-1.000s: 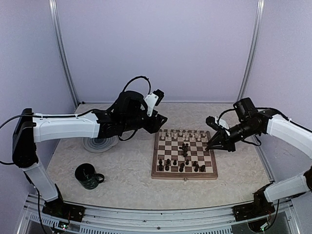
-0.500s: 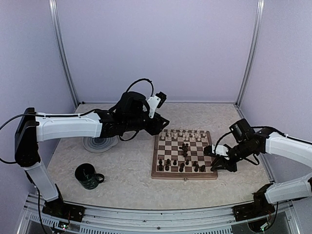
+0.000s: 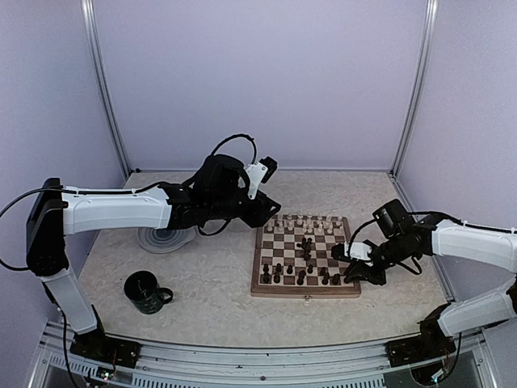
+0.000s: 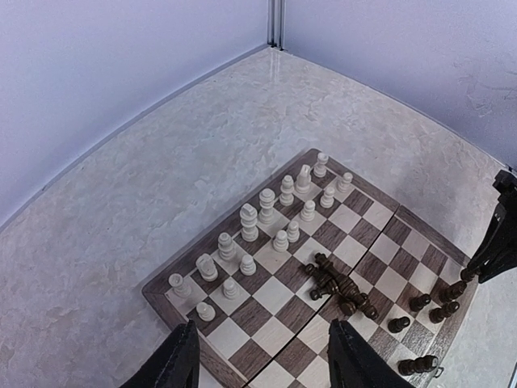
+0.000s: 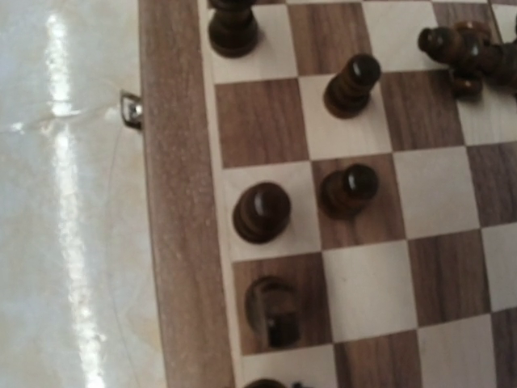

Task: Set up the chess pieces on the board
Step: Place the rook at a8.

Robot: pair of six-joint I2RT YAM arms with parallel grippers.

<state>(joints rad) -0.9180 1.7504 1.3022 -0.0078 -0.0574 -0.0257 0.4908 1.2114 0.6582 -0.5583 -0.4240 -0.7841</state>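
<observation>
Spread wide with nothing between them, the left fingers [image 3: 266, 212] hang above the far-left corner of the board [image 3: 305, 292]. The right fingers [image 3: 353, 273] are down low at the board's near-right corner. They are nearly closed, though their own camera shows only squares and pieces beneath.

The board lies flat on the worktop [image 3: 210, 275], with its clasp [image 5: 129, 109] toward the arms. The cream pieces [image 4: 266, 202] stand in two rough rows along its far edge. The dark pieces [image 5: 262, 212] are scattered over the near rows, and a heap [image 4: 339, 284] of toppled dark ones lies at the board's centre.

The likeliest trouble, I think, is at the near-right corner. The dark pieces there stand on neighbouring squares, so fingers coming down on one could clip the next and send it rolling off the rim. The heap is another risk: the pieces lie tangled, and pulling one out may drag or scatter the others across squares already filled. They are small, smooth and turned, so a pinch off-centre could let one slip or tip as it is set down. If the left fingers drop carelessly, they could bowl over the cream rows below them.
</observation>
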